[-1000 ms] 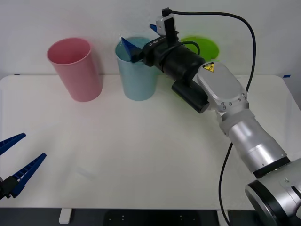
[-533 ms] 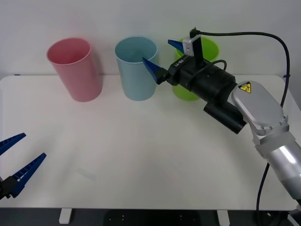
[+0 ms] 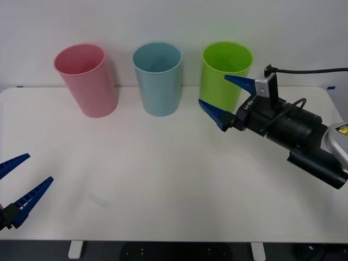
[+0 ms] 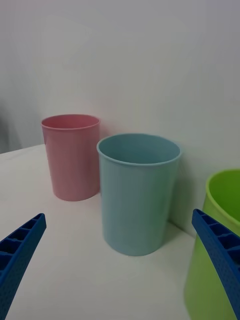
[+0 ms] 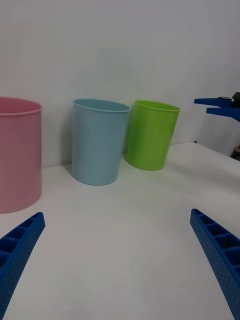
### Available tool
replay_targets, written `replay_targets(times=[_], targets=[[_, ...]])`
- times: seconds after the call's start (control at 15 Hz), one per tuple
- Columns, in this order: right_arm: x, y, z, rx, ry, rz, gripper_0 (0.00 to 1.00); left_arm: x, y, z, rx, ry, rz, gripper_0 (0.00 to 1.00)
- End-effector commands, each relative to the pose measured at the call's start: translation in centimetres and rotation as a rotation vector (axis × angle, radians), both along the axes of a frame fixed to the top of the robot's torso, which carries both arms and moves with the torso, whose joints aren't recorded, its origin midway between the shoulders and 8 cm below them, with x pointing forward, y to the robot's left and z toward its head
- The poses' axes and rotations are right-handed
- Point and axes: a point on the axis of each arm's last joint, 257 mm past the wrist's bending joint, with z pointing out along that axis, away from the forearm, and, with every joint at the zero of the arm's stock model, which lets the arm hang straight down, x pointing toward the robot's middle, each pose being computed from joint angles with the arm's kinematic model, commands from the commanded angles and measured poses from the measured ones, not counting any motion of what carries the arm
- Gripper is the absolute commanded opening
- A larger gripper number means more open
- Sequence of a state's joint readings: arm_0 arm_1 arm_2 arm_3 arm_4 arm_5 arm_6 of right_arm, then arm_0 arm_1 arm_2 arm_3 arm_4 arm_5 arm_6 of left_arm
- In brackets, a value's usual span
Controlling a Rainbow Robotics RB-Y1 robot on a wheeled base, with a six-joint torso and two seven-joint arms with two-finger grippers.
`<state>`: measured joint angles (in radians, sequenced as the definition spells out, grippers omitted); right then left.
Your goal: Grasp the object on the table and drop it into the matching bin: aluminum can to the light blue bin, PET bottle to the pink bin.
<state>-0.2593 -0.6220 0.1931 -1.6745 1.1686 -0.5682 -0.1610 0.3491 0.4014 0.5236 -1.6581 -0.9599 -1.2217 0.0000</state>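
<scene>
Right claw (image 3: 227, 97) is spread wide and holds nothing, hanging over the counter (image 3: 163, 174) at about 2 o'clock, just in front of the lime green bin (image 3: 225, 73). Left claw (image 3: 19, 182) sits at 8 o'clock by the near counter edge, also spread wide with nothing in it, parked.

Light blue bin (image 3: 157, 78) stands at 12 o'clock between the pink bin (image 3: 87, 79) and the green one. The can is not on the counter; its inside can't be seen, so whether the can lies in there I cannot tell. Likely it is, judging from the bare counter and the spread claw.

Risks from here:
- The lower finger of the right claw is close to the green bin's wall; a sideways swing toward 12 o'clock could clip it and tip it, possibly into the blue bin beside it.
- The cable trailing from the wrist could snag if the arm turns.
- If the can missed the bin, nobody would know from these views.
</scene>
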Motion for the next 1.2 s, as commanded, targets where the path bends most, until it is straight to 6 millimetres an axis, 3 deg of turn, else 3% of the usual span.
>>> replay_targets(times=[0.07,0.33,0.87,1.2], targets=[[-2.3,-2.7,-1.8,-0.033,0.024,0.035,1.0,0.0,0.0,0.0,0.0,0.0,0.0,1.0],[-6.1,-6.6,-4.6,-0.063,0.062,0.075,1.0,0.0,0.0,0.0,0.0,0.0,0.0,1.0],[-13.6,-11.9,-6.8,-0.086,0.075,0.147,1.0,0.0,0.0,0.0,0.0,0.0,0.0,1.0],[-15.2,-14.1,-7.5,-0.03,0.099,0.086,1.0,0.0,0.0,0.0,0.0,0.0,0.0,1.0]])
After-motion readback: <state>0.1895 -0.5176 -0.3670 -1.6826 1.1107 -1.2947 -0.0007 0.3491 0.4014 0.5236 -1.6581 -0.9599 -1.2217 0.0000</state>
